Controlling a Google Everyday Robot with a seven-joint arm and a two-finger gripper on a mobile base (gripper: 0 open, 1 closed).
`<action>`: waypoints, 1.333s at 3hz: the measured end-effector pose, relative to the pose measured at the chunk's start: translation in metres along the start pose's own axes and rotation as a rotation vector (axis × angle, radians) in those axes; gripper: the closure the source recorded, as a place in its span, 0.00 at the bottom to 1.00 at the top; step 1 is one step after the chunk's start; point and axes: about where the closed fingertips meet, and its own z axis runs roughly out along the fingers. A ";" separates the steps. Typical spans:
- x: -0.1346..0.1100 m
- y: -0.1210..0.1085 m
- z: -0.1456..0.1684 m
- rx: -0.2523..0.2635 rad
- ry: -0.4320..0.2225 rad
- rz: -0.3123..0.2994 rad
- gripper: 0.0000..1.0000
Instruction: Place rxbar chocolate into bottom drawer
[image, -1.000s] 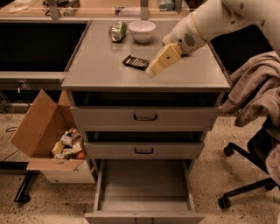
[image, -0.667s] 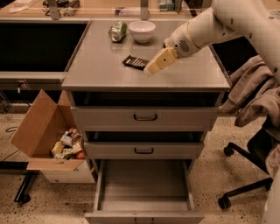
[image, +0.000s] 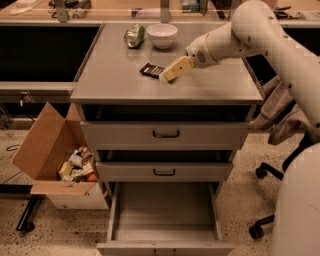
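The rxbar chocolate (image: 151, 69), a flat black bar, lies on the grey cabinet top (image: 110, 75) near its middle. My gripper (image: 167, 76) reaches in from the right and is above the bar's right end, covering part of it. The bottom drawer (image: 165, 212) is pulled open below, plain grey inside with nothing in it. The two upper drawers (image: 165, 134) with black handles are slightly open.
A green can (image: 134, 36) lies on its side and a white bowl (image: 161, 35) stands at the back of the cabinet top. An open cardboard box (image: 55, 155) of scraps sits on the floor at left. An office chair (image: 280, 165) with draped cloth stands at right.
My arm has moved left and lower across the cabinet top, bringing the gripper above the bar's right end. The bar has not moved.
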 end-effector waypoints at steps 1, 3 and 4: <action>-0.004 -0.012 0.017 0.003 -0.040 0.019 0.00; 0.000 -0.016 0.056 -0.008 -0.024 0.045 0.00; 0.003 -0.018 0.069 -0.012 -0.011 0.056 0.00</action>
